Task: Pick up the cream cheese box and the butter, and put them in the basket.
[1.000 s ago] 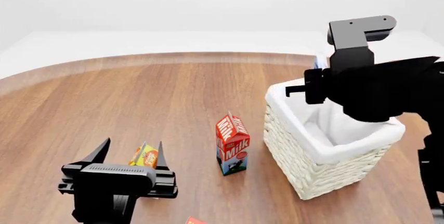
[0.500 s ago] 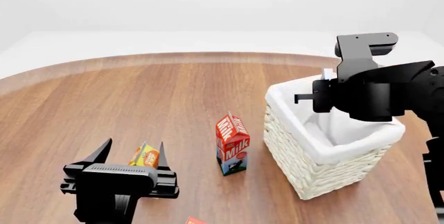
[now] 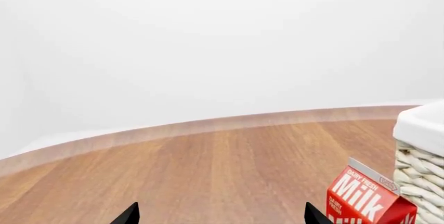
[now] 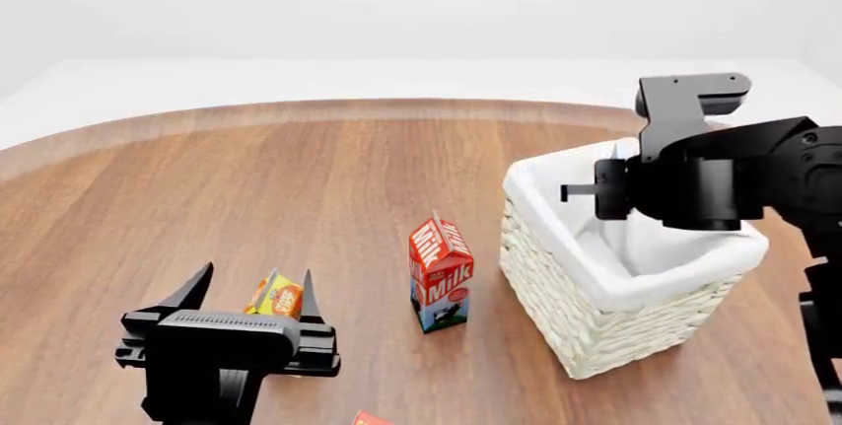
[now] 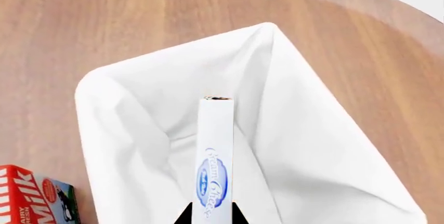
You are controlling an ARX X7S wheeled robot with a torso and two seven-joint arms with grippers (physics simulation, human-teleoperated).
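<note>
My right gripper (image 5: 211,216) is shut on the cream cheese box (image 5: 214,151), a thin white carton with a blue mark. It holds the box edge-on above the open basket (image 5: 132,125). In the head view the right arm (image 4: 697,188) hangs over the cream-white wicker basket (image 4: 593,317) and hides the box. Only an orange-red corner of the butter (image 4: 370,418) shows at the bottom edge of the head view. My left gripper (image 4: 251,287) is open and empty, low at the front left. Its fingertips (image 3: 130,214) show in the left wrist view.
A red-and-white milk carton (image 4: 441,272) stands just left of the basket and shows in the left wrist view (image 3: 367,200). A yellow-orange juice carton (image 4: 276,297) sits behind my left gripper. The round wooden table (image 4: 263,178) ends at a curved far edge.
My right arm has moved a little right and down over the basket, carrying the cream cheese box. The left arm and the cartons have not moved.
</note>
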